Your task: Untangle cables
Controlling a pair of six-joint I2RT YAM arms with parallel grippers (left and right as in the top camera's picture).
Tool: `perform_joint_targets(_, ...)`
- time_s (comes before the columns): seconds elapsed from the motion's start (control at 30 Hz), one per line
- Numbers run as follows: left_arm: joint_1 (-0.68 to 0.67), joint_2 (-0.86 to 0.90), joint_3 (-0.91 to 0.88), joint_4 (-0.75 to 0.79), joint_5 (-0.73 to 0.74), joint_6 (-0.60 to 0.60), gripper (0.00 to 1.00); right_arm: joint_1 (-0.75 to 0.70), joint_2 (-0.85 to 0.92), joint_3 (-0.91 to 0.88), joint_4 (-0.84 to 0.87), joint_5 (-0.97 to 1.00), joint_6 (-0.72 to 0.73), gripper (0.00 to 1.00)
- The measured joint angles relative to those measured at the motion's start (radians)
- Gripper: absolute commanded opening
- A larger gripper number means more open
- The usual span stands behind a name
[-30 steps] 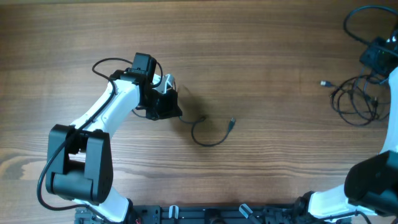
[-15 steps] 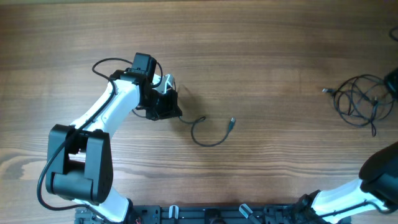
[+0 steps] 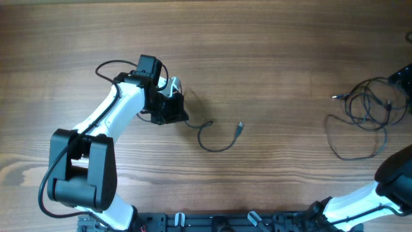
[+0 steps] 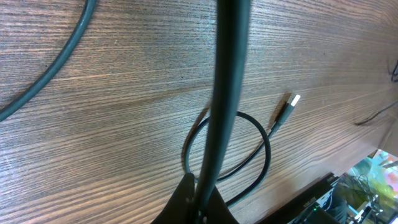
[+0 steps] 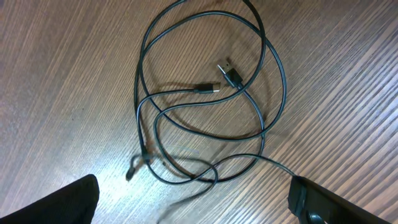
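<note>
My left gripper (image 3: 168,106) is shut on a black cable (image 4: 219,118), pinching it between the jaws at the bottom of the left wrist view. That cable curls into a loop (image 3: 212,138) on the table and ends in a USB plug (image 3: 240,127). Far to the right lies a tangle of thin black cables (image 3: 367,103), also the tangle (image 5: 205,93) under my right wrist, with two plugs (image 5: 229,74) in its middle. My right gripper (image 5: 193,186) hangs open above the tangle, its fingertips (image 5: 74,199) wide apart and holding nothing.
The wooden table (image 3: 277,51) carries only these cables. A dark cable (image 4: 56,62) crosses the upper left of the left wrist view. The table's front edge and the arm bases (image 3: 212,222) run along the bottom of the overhead view.
My right gripper has opened and let go of the tangle. The tangle has dropped and spread, with a loop now lying toward the table's front. The left arm has not moved.
</note>
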Motion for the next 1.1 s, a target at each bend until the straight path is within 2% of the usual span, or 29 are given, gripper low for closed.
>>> perform_joint_targets(0.3,0.000,0.000,0.000,0.005,0.000,0.000,0.04,0.000,0.000,0.000,-0.054,-0.049,-0.005,1.00)
perform_joint_targets(0.53,0.000,0.000,0.000,0.018,0.000,0.000,0.04,0.021,0.000,0.000,-0.142,-0.215,-0.120,1.00)
perform_joint_targets(0.67,-0.012,0.000,-0.001,0.107,0.037,-0.001,0.04,0.078,0.000,0.000,-0.154,-0.278,-0.174,1.00)
perform_joint_targets(0.83,-0.087,0.000,-0.001,0.310,0.219,-0.027,0.05,0.245,0.000,0.000,-0.147,-0.317,-0.229,1.00)
perform_joint_targets(0.87,-0.109,0.000,-0.001,0.332,0.246,-0.030,0.09,0.275,0.000,0.000,-0.142,-0.320,-0.236,1.00)
perform_joint_targets(0.93,-0.171,0.000,-0.001,0.360,0.301,-0.023,0.47,0.338,0.000,0.000,-0.132,-0.322,-0.248,1.00)
perform_joint_targets(0.97,-0.194,0.000,-0.001,0.360,0.312,-0.010,0.57,0.374,0.000,0.000,-0.130,-0.321,-0.253,1.00)
perform_joint_targets(1.1,-0.272,0.000,-0.001,0.332,0.315,0.015,0.79,0.475,0.000,0.000,-0.130,-0.302,-0.266,1.00)
